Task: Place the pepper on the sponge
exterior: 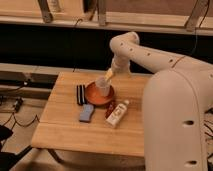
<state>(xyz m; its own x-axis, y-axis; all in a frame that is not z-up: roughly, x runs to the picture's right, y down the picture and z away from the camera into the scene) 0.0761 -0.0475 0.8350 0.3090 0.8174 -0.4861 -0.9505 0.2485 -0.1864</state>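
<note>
The pepper (110,107) is a small dark-red piece lying on the wooden table (65,132), pressed against the left side of a white bottle (118,114). To its left, flat on the table, lies the blue-grey sponge (86,113). My gripper (109,75) hangs at the end of the white arm above the back of the table, just over a pale cup (103,88). It is well behind the pepper and holds nothing that I can see.
The pale cup stands on a round orange-brown plate (95,97). A narrow black block with pale stripes (80,95) lies left of the plate. The robot's white body (175,125) fills the right side of the view.
</note>
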